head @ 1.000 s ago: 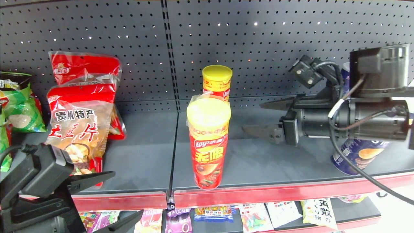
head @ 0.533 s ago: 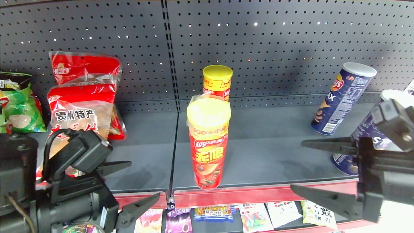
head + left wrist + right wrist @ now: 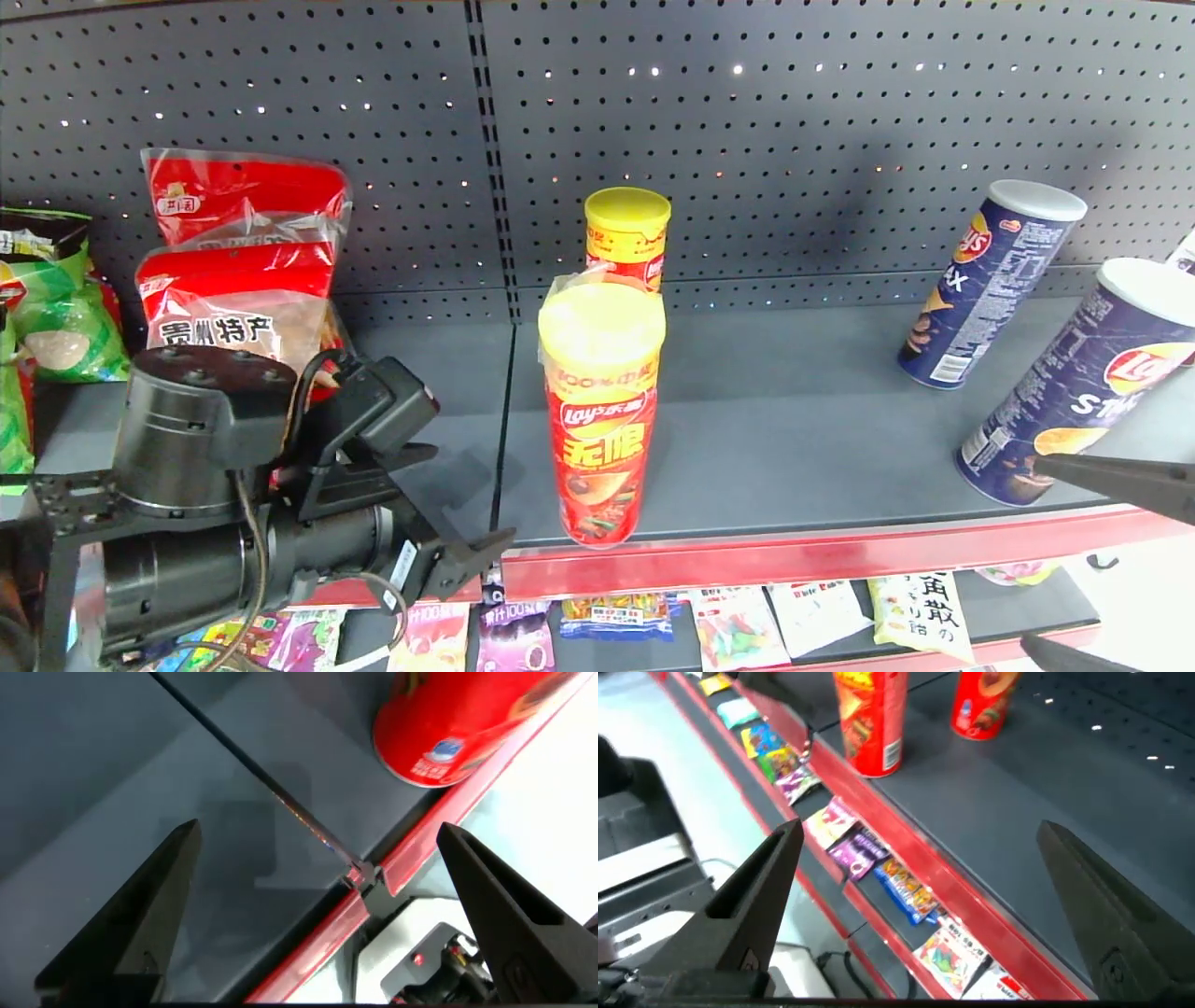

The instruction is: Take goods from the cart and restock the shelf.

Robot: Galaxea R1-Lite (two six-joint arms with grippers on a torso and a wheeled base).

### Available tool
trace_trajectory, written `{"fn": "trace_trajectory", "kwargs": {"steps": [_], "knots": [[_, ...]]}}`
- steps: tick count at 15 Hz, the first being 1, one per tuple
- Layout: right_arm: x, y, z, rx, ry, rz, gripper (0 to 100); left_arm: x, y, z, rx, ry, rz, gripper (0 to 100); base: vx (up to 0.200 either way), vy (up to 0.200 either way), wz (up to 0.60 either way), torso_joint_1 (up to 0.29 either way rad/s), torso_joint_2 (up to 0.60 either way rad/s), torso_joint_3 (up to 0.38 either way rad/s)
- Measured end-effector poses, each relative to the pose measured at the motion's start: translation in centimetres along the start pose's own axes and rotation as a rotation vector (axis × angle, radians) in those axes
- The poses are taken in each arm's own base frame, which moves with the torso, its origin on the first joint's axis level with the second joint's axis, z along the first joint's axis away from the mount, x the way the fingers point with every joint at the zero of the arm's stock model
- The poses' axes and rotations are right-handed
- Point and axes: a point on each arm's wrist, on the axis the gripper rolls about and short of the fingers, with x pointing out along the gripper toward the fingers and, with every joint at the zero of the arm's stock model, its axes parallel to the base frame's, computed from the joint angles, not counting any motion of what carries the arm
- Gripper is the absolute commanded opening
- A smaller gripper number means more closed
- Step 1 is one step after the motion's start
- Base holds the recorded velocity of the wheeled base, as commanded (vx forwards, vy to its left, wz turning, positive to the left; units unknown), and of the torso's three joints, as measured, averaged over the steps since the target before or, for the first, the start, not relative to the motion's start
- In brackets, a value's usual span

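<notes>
The shelf (image 3: 766,439) is carrying the goods in front of a grey pegboard wall (image 3: 794,140). The left end effector (image 3: 471,495) is hovering over the shelf's red front edge, just left of the front red can, with its jaws spread wide and nothing between them. The right end effector (image 3: 1030,551) is hanging at the right end of the shelf below the nearer blue can, released too, both fingers wide apart and gripping nothing. Two red snack bags are standing at the left, one (image 3: 224,317) in front of the other (image 3: 243,191), with a green bag (image 3: 56,317) beside them at the edge. Two blue cans are standing at the right, the nearer (image 3: 1088,383) at the front and the farther (image 3: 990,285) behind it. Two red cans with yellow lids are standing mid-shelf, front (image 3: 602,411) and back (image 3: 627,233). Small packets (image 3: 616,616) are lying along the lower shelf, too cut off to count.
</notes>
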Motion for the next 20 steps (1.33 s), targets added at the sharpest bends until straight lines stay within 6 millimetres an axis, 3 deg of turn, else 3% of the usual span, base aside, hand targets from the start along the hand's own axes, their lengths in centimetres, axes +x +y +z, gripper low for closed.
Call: {"fn": "trace_trajectory", "kwargs": {"steps": [20], "knots": [[-1.1,0.1,0.0,0.012,-0.03,-0.049,100,4.3,-0.2,1.6,0.05,-0.002,-0.024,100,0.0,0.0,0.0,0.0,0.0,0.0]]}}
